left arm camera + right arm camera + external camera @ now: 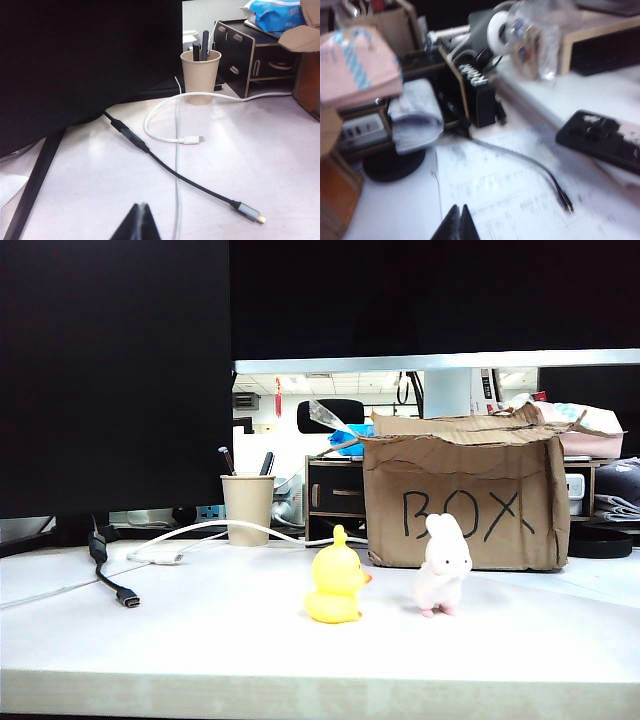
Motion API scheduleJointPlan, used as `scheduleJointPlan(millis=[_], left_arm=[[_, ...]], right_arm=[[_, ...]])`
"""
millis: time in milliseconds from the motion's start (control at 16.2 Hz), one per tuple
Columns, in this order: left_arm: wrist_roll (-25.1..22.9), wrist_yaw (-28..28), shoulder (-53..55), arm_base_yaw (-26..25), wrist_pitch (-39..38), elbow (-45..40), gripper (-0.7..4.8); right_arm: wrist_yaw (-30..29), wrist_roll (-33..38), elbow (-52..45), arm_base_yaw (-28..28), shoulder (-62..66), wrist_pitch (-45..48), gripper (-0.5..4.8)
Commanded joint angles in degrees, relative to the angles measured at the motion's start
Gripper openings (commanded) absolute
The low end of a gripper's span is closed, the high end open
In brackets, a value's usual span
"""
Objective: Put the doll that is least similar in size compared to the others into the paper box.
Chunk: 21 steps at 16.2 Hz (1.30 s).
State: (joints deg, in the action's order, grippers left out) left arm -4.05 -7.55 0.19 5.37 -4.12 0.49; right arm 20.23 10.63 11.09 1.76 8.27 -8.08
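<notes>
The brown paper box point(465, 500) with "BOX" written on its front stands at the back right of the white table. The doll is in front of the box. Neither arm shows in the exterior view. My left gripper point(141, 206) is shut and empty, low over the table near the cables, with one side of the paper box point(307, 85) far off. My right gripper point(460, 207) is also shut and empty, over a printed paper sheet point(520, 195). A corner of the paper box point(335, 195) lies off to its side. The right wrist view is blurred.
A small yellow duck point(335, 590) and a white-pink rabbit point(442, 565) stand in front of the box. A beige paper cup point(247, 508) with pens, a white cable point(165, 107) and a black cable point(190, 182) lie at the left. A monitor point(110, 370) fills the back left.
</notes>
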Motion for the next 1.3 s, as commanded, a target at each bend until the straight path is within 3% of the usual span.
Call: scheduleJointPlan(millis=[62,433,680,927,1051,1298], left_arm=[[0.0,-0.2,0.0,-0.1,0.3,0.1,-0.05],[0.0,-0.2,0.0,-0.1,0.3,0.1,-0.05],[0.0,-0.2,0.0,-0.1,0.3,0.1,-0.05],[0.0,-0.2,0.0,-0.1,0.3,0.1,-0.05],[0.0,-0.2,0.0,-0.1,0.3,0.1,-0.05],[0.0,-0.2,0.0,-0.1,0.3,0.1,-0.05]], right_arm=[[-6.5,-0.3,-2.0,5.9,-3.7,2.3,-0.05],[-12.6,-5.0,-6.9,7.3,-8.2,2.6,-0.05],[-20.1,-6.1,-9.8,7.1,-8.1,5.5,-0.05],[-20.6,-6.6,-9.9,6.8,-8.1,5.8,-0.05],[-24.0,-6.6,-10.6,5.8,-8.1,6.9,-0.05],[-23.0,-6.6,-10.6,1.8,-8.1,6.8,-0.05]])
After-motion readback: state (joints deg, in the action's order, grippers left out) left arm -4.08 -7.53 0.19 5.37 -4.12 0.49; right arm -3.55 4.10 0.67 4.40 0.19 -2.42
